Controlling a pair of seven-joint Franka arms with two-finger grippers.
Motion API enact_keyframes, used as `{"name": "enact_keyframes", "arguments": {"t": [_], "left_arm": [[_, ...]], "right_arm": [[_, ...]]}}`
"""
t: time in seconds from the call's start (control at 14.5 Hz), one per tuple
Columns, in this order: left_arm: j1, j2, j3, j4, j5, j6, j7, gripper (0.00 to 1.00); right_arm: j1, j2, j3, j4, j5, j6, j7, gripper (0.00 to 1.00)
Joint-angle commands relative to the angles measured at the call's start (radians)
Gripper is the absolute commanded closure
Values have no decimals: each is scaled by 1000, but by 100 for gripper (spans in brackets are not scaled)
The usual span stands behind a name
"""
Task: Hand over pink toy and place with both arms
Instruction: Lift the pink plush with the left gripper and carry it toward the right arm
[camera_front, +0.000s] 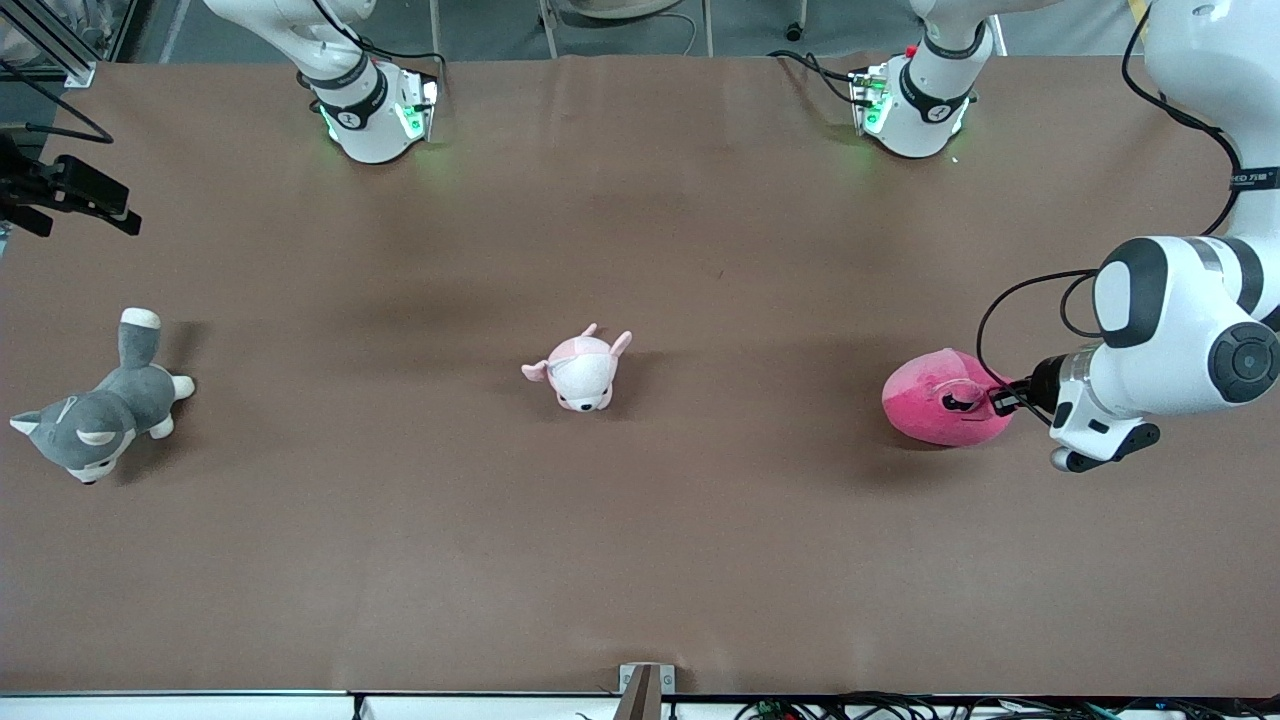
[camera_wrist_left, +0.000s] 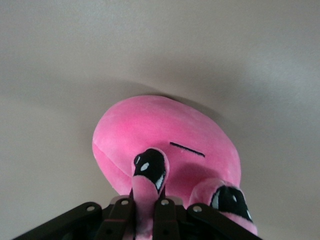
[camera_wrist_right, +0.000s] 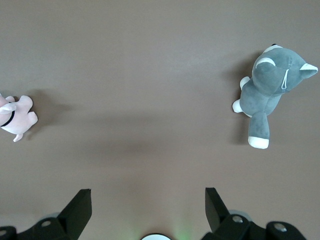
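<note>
The pink toy (camera_front: 935, 410), a hot-pink rounded plush with black eyes, lies on the brown table toward the left arm's end. It fills the lower middle of the left wrist view (camera_wrist_left: 165, 130). My left gripper (camera_front: 1005, 398) reaches down from above. It is shut on one of the toy's small flaps, which is pinched between the two fingers (camera_wrist_left: 145, 202). My right gripper (camera_wrist_right: 147, 192) shows in the right wrist view and at the left edge of the front view. It is open and empty, high over the table near its own base. The right arm waits.
A small pale pink-and-white plush (camera_front: 580, 372) lies at the table's middle and also shows in the right wrist view (camera_wrist_right: 15, 120). A grey-and-white dog plush (camera_front: 100, 410) lies at the right arm's end (camera_wrist_right: 270, 90). The two arm bases (camera_front: 375, 110) (camera_front: 915, 105) stand along the table's edge farthest from the front camera.
</note>
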Motion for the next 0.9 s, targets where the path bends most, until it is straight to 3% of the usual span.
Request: {"name": "enact_keyframes", "arguments": {"t": [0.0,0.28,0.55,0.83], "left_arm": [[-35,-37,-1,29,0,-33,-41,99],[-64,-77,-56,162,-10,-232,-149,99],[-64,-88,-228,343,-12,-410,-341,99],[-66,-90,-439,380,-12,-418,-543,99]], "right_arm": [[-20,-26,15,-26,-12,9,9,0],[-20,-26,15,-26,-12,9,9,0],[-19,-14,15,7,-21,9,1,0],[-61,62,10,13,-14,67,3,0]]}}
